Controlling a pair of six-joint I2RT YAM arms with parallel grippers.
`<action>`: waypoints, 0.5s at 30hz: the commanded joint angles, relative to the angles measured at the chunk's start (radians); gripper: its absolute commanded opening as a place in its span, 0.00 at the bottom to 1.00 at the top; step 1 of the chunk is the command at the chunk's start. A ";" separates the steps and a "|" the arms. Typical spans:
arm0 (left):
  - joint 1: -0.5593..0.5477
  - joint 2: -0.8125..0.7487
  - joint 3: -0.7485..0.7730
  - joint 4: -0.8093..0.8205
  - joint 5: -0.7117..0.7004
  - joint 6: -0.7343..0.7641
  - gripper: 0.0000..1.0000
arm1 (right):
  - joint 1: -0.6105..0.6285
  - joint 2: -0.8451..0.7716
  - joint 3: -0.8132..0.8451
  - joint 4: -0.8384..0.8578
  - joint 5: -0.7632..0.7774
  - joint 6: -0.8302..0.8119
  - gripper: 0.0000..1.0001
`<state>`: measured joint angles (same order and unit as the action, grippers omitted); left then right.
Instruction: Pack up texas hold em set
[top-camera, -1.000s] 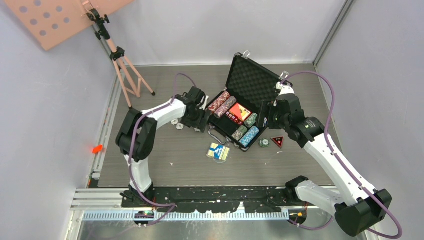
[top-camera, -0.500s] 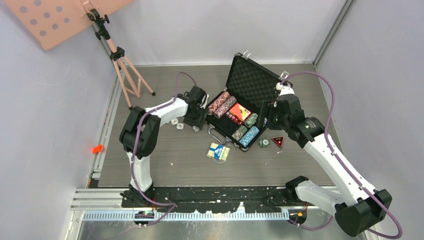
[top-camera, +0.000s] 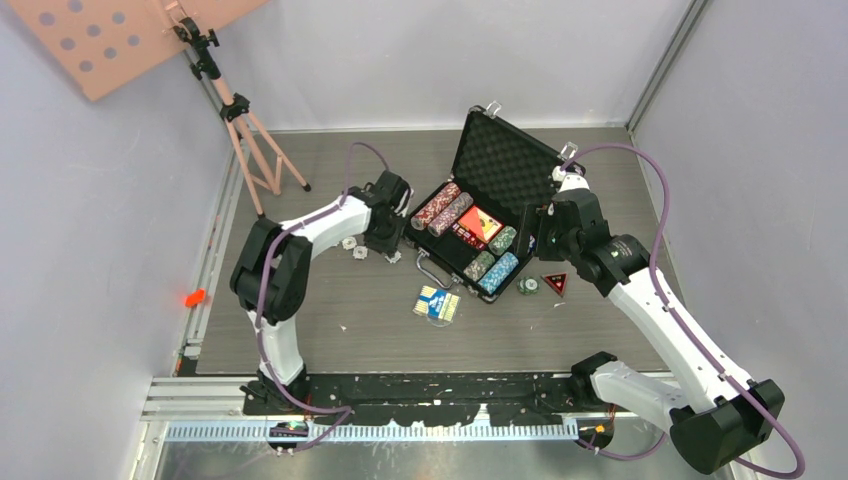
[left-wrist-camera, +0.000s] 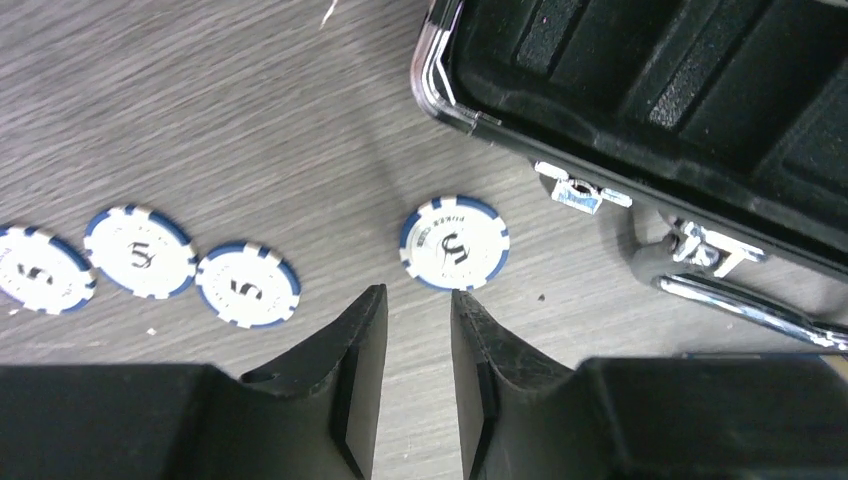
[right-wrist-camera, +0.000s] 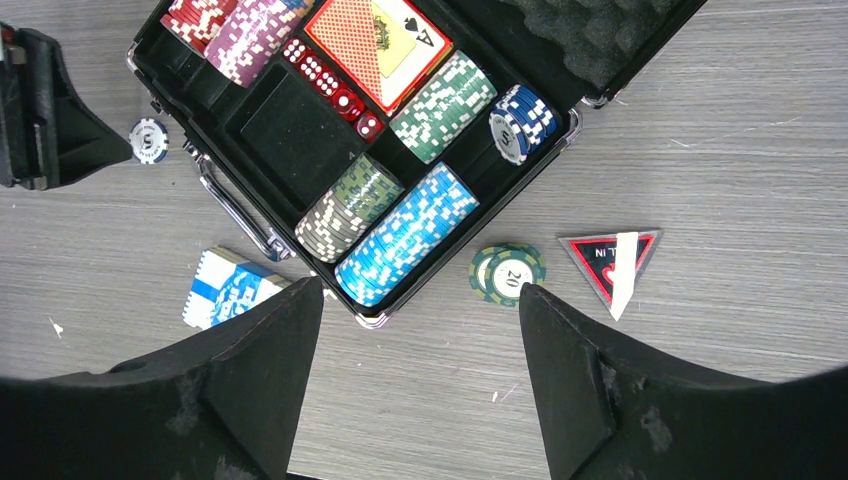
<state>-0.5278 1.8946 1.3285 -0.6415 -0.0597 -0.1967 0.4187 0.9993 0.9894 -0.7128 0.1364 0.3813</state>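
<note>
Left wrist view suggests the risk: the blue-and-white chip (left-wrist-camera: 455, 242) lies flat just outside the briefcase (left-wrist-camera: 700, 80), ahead of the fingertips, so a pinch here would likely miss it or skid it against the case wall. The left gripper (left-wrist-camera: 418, 295) sits low beside the briefcase, jaws narrowly apart and empty. The right gripper (right-wrist-camera: 420, 288) hovers above the briefcase, spread wide, holding nothing.
</note>
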 joint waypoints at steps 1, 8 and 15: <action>0.021 -0.121 -0.016 -0.029 -0.043 0.003 0.33 | 0.000 -0.023 0.035 0.011 0.000 0.005 0.78; 0.013 -0.147 -0.058 0.048 0.028 -0.006 0.76 | 0.000 -0.024 0.037 0.010 0.001 0.002 0.78; -0.035 -0.059 -0.001 0.026 -0.029 0.017 0.76 | 0.000 -0.027 0.032 0.009 0.000 0.006 0.78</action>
<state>-0.5323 1.7927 1.2877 -0.6281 -0.0566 -0.1997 0.4187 0.9989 0.9894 -0.7136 0.1364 0.3813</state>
